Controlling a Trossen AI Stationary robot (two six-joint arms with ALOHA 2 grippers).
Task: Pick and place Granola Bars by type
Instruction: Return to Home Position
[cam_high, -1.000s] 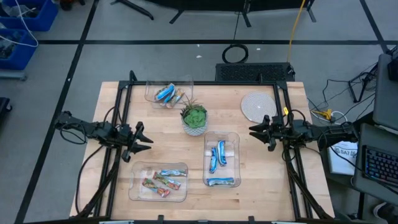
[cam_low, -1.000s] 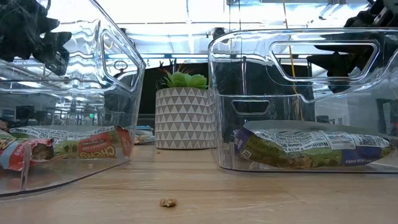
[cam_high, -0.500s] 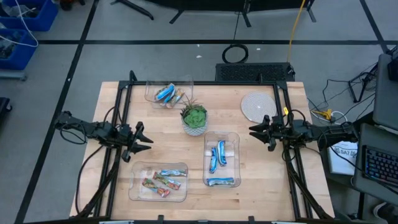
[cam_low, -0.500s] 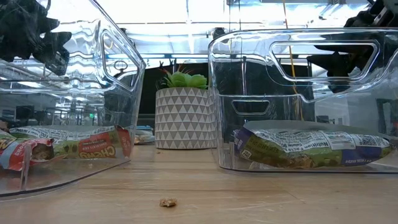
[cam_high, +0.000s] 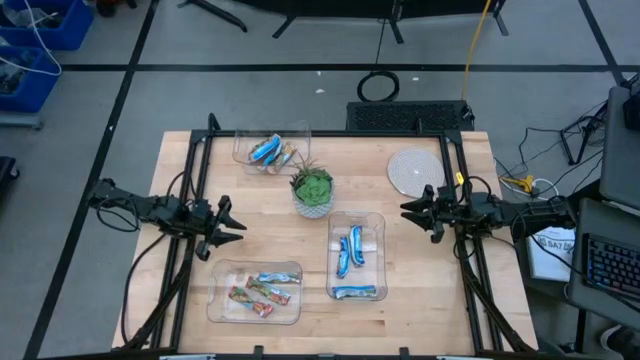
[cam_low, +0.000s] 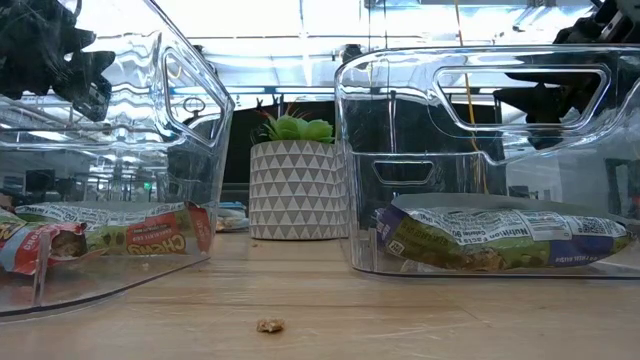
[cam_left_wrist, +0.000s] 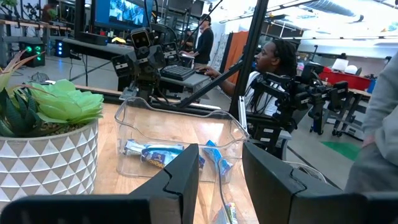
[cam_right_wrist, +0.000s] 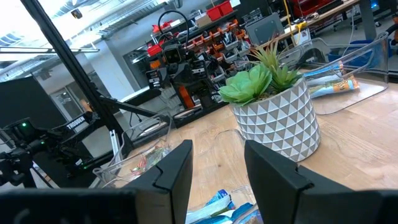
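A: Which step are we in?
B: Looks like the return to home. The left gripper (cam_high: 234, 226) hangs over the table's left side, fingers apart and empty. The right gripper (cam_high: 410, 212) is at the right side, also spread, holding nothing.
A: Bars?
B: The multicoloured bars (cam_high: 256, 292) lie in the left bin (cam_high: 222, 275). The blue bars (cam_high: 350, 252) are in the middle bin (cam_high: 375, 230), just beside the plant (cam_high: 313, 190). I see none outside the bins.
A: Done, then?
B: Mostly, I'd judge. The far bin (cam_high: 298, 135) behind the plant holds a few leftover bars (cam_high: 270, 150). One is clearly blue; the rest are too small from above to type.
A: Next move?
B: Probably nothing to grasp. The arms only need to tuck to rest, clear of the bin walls and the plant. If the far bin is the source, it calls for one more pick there.
A: Surface?
B: Pale wooden table (cam_high: 270, 225) with black frame rails down both sides. There's a round white mat (cam_high: 414, 170) by the right arm and a crumb (cam_low: 268, 325) near the low camera.
A: Room?
B: Lab floor with black tape lines, cables, and blue crates (cam_high: 40, 40). The left wrist view shows a seated person (cam_left_wrist: 268, 62) at a desk, another person standing (cam_left_wrist: 202, 40) farther back, and a grey sleeve (cam_left_wrist: 379, 124) at the frame edge.
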